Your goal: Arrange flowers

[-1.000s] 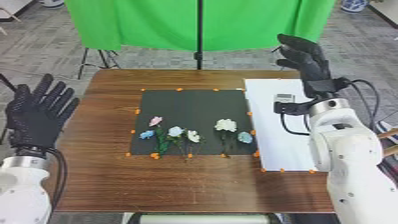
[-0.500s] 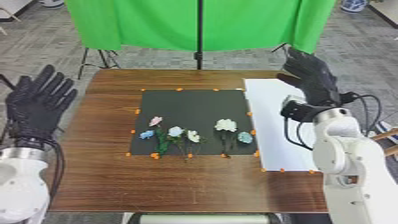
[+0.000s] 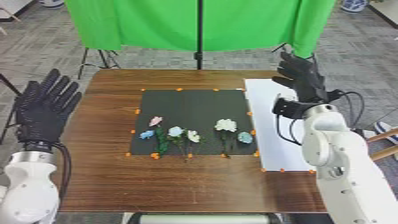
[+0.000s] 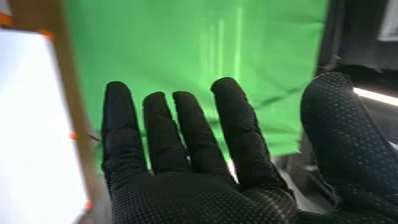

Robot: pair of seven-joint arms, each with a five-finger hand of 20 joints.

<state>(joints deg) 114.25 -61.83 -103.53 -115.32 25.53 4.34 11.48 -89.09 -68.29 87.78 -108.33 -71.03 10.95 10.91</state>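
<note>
1. Green curtain (image 3: pixel 151 25): past the fingertips of both hands, background only.
2. Brown table (image 3: pixel 178 195): between the two hands; my left fingers are off beside its edge.
3. Dark mat (image 3: pixel 191 107): left of my right fingers. Slip risk if I drag fingertips along it instead of lifting.
4. White sheet (image 3: pixel 282 155): under and beside my right hand, not touching. A low sweep toward the flowers could ruck it up.
5. Right hand (image 3: pixel 304 82): fingers straight and apart, thumb held out, grasping nothing. Left hand (image 3: pixel 43 115): fingers extended, loose, nothing in it either.
6. Flowers, all lying on the mat, left of my right fingers and nearer me than their tips. Big white flower (image 3: pixel 226 125) beside light blue flower (image 3: pixel 244 137): closing in there could catch both, stems being so near.
7. Pale flower (image 3: pixel 175 131), small white flower (image 3: pixel 194 136), blue flower (image 3: pixel 147 134), pink flower (image 3: pixel 155 121): farther left from those fingers. Stems bunch up, so lifting one may tug its neighbour; pinching by the bloom could crush petals.
8. Orange markers (image 3: pixel 155 156): smallest, round the mat; a fingertip might snag one.
</note>
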